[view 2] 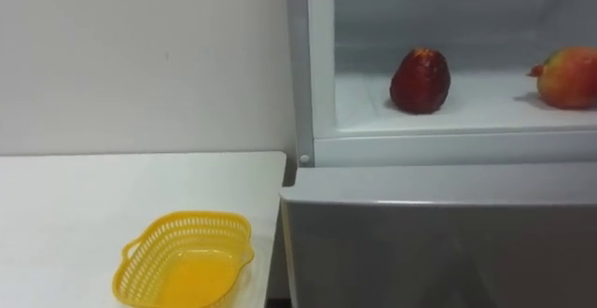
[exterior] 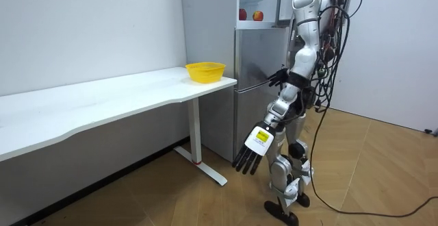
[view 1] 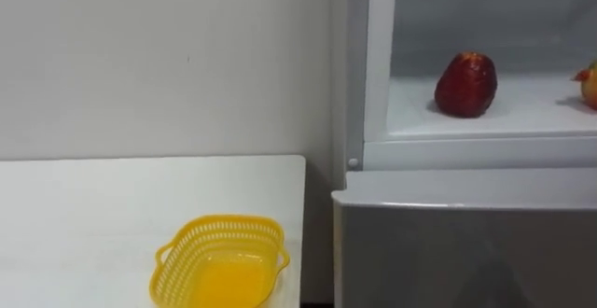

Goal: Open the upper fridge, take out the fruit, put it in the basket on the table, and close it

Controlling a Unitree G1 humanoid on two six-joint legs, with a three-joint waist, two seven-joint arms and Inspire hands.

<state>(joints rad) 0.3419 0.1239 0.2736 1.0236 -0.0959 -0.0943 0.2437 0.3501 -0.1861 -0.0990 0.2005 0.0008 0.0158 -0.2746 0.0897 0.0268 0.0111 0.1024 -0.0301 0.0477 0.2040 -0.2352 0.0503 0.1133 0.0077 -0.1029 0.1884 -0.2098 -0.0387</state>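
Table [view 1: 84, 215] w/ yellow basket [view 1: 220, 263]

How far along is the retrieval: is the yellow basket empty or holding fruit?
Empty. The yellow basket shows only its bare mesh floor; the dark red fruit and the red-yellow fruit sit on the upper fridge shelf.

yellow basket [view 1: 220, 261] | upright on white table [view 1: 93, 215] | near its right end

Yellow lattice basket [view 2: 191, 217], white table [view 2: 84, 205], grey fridge [view 2: 438, 233], dark red fruit [view 2: 420, 81], red-yellow fruit [view 2: 567, 77].
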